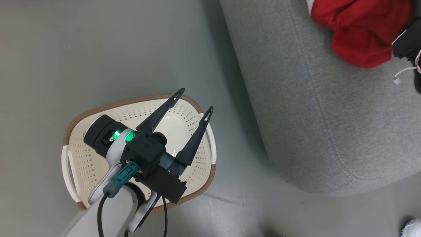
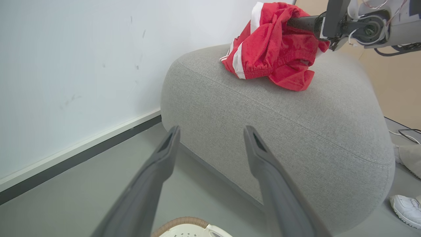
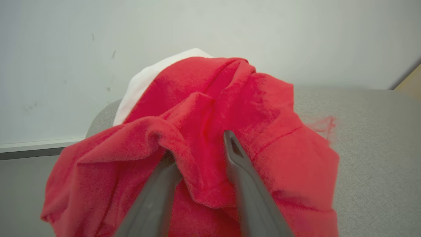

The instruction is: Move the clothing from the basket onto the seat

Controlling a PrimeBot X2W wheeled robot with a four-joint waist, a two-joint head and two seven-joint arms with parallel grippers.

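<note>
Clothing (image 2: pixel 276 49) is lying on the seat (image 1: pixel 329 115), and the basket (image 1: pixel 82 154) is looking empty. The right gripper (image 3: pixel 199 144) is straddling a fold, its grip unclear. The left gripper (image 1: pixel 196 99) is gaping, holding nothing.

**What You Can't Make Out**

In the head view your left gripper (image 1: pixel 196 99) and its arm (image 1: pixel 110 205) cover much of the basket (image 1: pixel 82 158), and the red clothing (image 1: pixel 358 33) runs off the upper-right edge. A white shoe (image 1: pixel 413 228) is clipped at the lower-right corner. In the right wrist view, one fingertip of the right gripper (image 3: pixel 199 144) lies under a red fold, so you can't tell whether it pinches.
</note>
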